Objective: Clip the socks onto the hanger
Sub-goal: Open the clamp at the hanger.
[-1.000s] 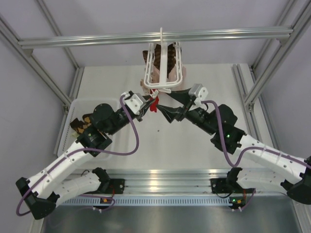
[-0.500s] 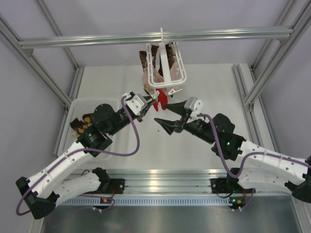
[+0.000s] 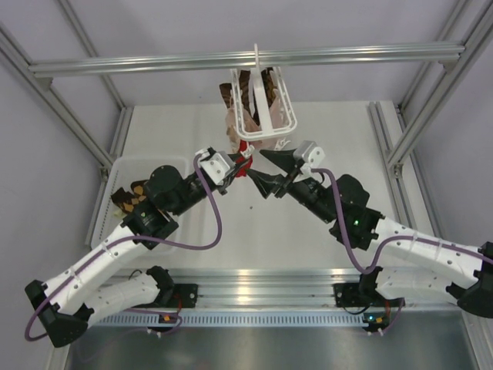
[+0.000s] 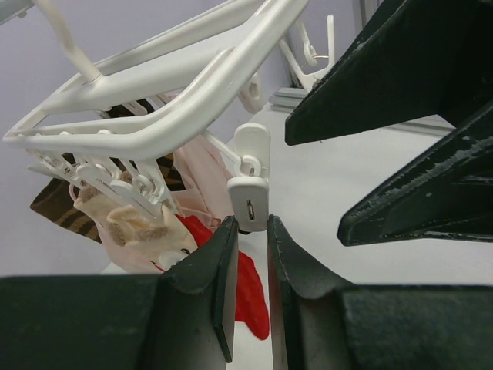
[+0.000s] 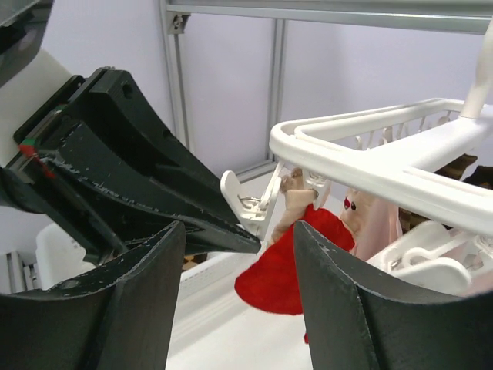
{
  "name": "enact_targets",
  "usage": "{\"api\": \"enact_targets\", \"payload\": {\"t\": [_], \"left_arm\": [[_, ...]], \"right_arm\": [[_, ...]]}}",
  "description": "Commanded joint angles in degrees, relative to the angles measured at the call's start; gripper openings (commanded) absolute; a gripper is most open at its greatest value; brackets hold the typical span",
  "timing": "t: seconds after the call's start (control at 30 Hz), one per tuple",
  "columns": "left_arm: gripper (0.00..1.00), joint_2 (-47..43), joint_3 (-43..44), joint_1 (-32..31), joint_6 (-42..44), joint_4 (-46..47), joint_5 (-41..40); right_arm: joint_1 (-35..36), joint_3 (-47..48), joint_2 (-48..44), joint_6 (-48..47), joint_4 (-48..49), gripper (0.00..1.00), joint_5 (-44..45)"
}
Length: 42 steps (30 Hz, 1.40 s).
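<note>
hanger point(image 3: 264, 108) above table point(image 3: 177, 131), sock point(image 3: 125, 200) in left bin point(image 3: 142, 160)

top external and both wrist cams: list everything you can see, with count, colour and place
hanger: one, white, hooked on the overhead bar
clips: several, white, dangling under the hanger frame
checked socks: at least two, brown and tan, one hanging at the hanger's far side, one in the bin
pink sock: one, pale pink, hanging from the hanger
red sock: one, red, hanging at the hanger's near side
bin: one, white, left side of the table
overhead bar: one, silver, across the top
table: one, white
left tool: one, black, narrow gap, tips at a clip
right tool: one, black, open, facing the left tool
</note>
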Motion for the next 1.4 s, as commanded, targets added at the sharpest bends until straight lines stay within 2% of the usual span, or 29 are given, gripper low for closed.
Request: {"api": "enact_targets", "payload": {"t": [0.0, 0.47, 0.77, 1.0, 1.13, 1.17, 1.2, 1.27, 1.3, 1.37], "left_arm": [[0.00, 0.26, 0.06, -0.98, 1.25, 1.66, 1.32], [0.00, 1.14, 0.41, -1.77, 1.43, 1.57, 1.14], [0.00, 1.14, 0.50, -1.86, 1.25, 1.57, 0.88], [0.00, 1.14, 0.59, -1.86, 1.34, 1.48, 0.70], [0.01, 1.05, 0.59, -1.86, 0.99, 1.39, 0.70], [0.04, 0.88, 0.59, -1.86, 0.81, 1.30, 0.62], [0.19, 0.79, 0.59, -1.86, 0.55, 1.30, 0.18], [0.30, 0.44, 0.85, -1.95, -0.33, 1.04, -0.87], [0.41, 0.26, 0.94, -1.86, -0.59, 0.78, -1.49], [0.46, -0.09, 1.20, -1.77, -1.20, 0.16, -3.42]], "right_arm": [[0.91, 3.75, 1.35, -1.09, 3.71, 0.57, 2.42], [0.73, 5.69, 3.90, -2.59, 4.59, 0.51, 3.83], [0.21, 6.83, 4.70, -0.57, 2.39, 0.26, 3.48], [-0.76, 8.15, 5.31, 1.54, 0.11, 0.01, 3.56], [-1.11, 8.59, 5.13, 2.68, -1.30, 0.00, 3.65], [-1.29, 8.68, 5.05, 2.86, -1.65, 0.00, 3.65], [-1.37, 8.76, 4.87, 3.21, -1.83, 0.00, 3.65], [-1.55, 8.68, 4.35, 3.74, -2.44, 0.00, 3.56], [-1.64, 8.68, 4.26, 3.83, -2.62, 0.00, 3.48], [-1.90, 8.59, 3.82, 4.44, -2.97, 0.00, 3.39]]}}
